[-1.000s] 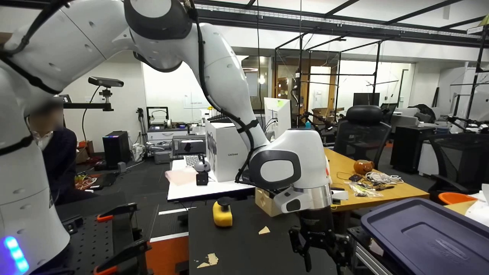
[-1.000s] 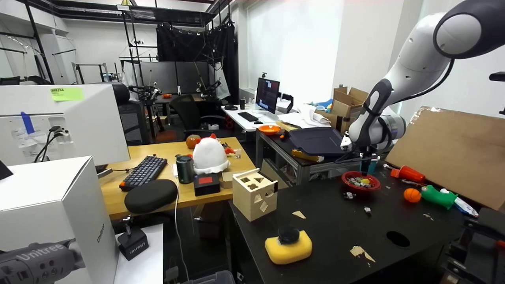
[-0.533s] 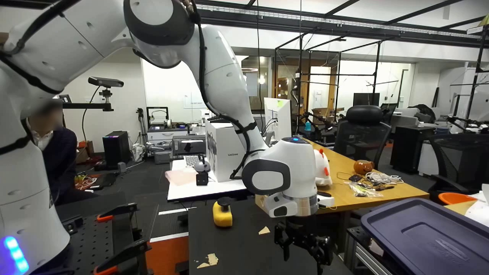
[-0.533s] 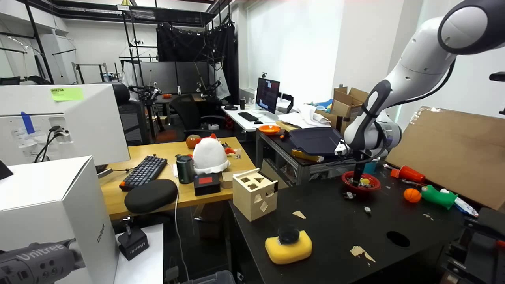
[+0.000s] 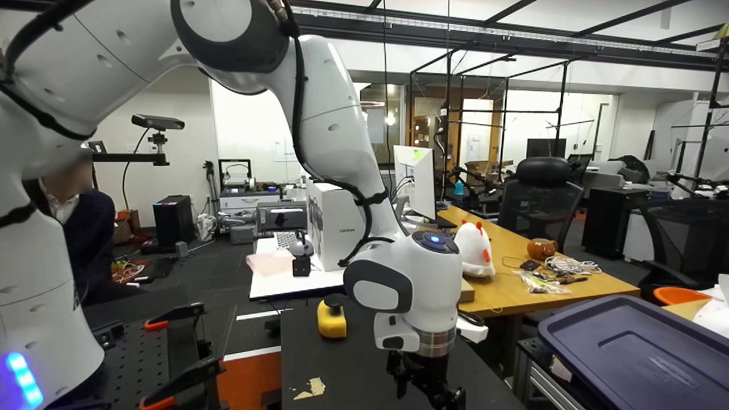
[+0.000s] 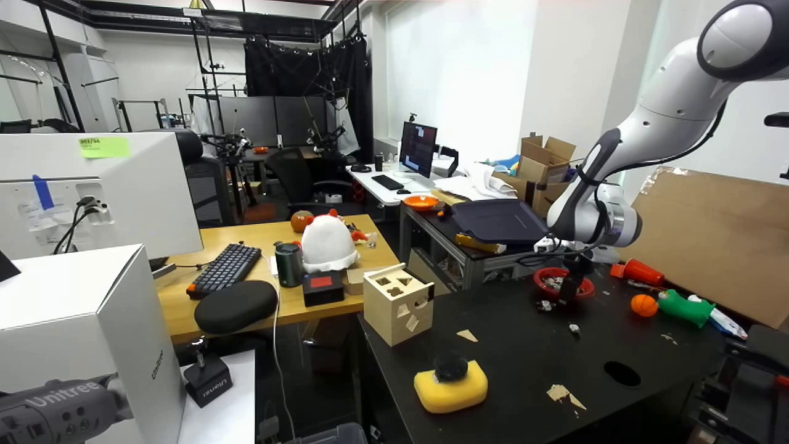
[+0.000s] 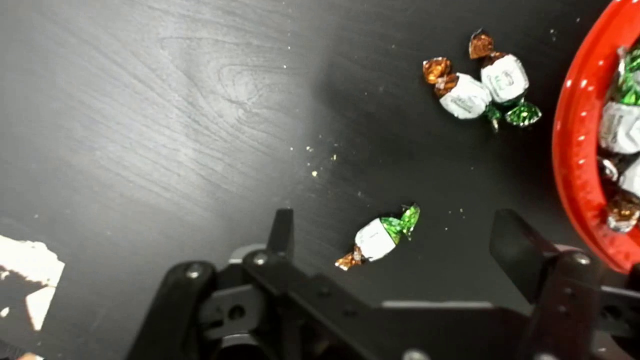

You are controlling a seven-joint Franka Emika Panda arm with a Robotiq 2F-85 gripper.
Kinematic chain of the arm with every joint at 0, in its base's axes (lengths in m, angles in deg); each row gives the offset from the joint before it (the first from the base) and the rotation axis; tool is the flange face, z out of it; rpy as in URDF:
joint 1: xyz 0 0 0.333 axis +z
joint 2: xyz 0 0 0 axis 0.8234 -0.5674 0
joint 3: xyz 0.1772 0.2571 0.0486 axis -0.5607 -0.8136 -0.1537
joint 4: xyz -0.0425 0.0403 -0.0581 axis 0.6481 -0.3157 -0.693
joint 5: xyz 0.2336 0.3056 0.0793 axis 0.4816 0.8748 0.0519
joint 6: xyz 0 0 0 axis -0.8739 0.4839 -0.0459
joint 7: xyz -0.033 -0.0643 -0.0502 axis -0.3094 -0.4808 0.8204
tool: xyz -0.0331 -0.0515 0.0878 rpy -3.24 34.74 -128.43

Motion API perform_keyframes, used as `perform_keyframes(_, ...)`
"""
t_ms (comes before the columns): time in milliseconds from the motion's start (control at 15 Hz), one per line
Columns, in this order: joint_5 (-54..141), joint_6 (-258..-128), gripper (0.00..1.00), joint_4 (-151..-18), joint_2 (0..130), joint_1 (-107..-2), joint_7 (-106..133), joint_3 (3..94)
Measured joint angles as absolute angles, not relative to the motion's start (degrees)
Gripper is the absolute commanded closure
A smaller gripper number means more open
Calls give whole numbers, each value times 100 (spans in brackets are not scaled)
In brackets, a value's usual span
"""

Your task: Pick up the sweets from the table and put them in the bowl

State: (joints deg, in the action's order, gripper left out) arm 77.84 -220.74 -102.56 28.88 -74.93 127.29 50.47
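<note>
Open jaws of my gripper point(image 7: 395, 223) stand on either side of one sweet point(image 7: 375, 240) with a white, green and copper wrapper. That sweet lies on the black table point(image 6: 505, 351), and neither finger touches it. Farther up the wrist view, two more sweets, a left one point(image 7: 465, 98) and a right one point(image 7: 505, 78), lie against each other. At the right edge, the red bowl point(image 7: 570, 150) holds several wrapped sweets and is partly cut off. In an exterior view the gripper hides part of the bowl point(image 6: 548, 295).
A wooden shape box point(image 6: 394, 311) and a yellow block with a black knob point(image 6: 451, 388) stand on the table. An orange ball point(image 6: 644, 305), a green toy point(image 6: 684, 309) and a red cup point(image 6: 641, 271) lie near a cardboard panel point(image 6: 709, 240). Pale flakes point(image 6: 560, 392) are scattered nearer the front.
My gripper has moved away from over the bowl and lower, leftward in one exterior view and straight down in another. The loose sweets and bowl stay where they were.
</note>
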Motion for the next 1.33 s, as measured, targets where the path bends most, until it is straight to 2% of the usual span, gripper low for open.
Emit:
perform_keyframes(733,8952,-22045,0,-10608,2787,-7605,12723,4960)
perform_keyframes(1333,8964,-21823,0,-10483,2360,-6946,13143,5452)
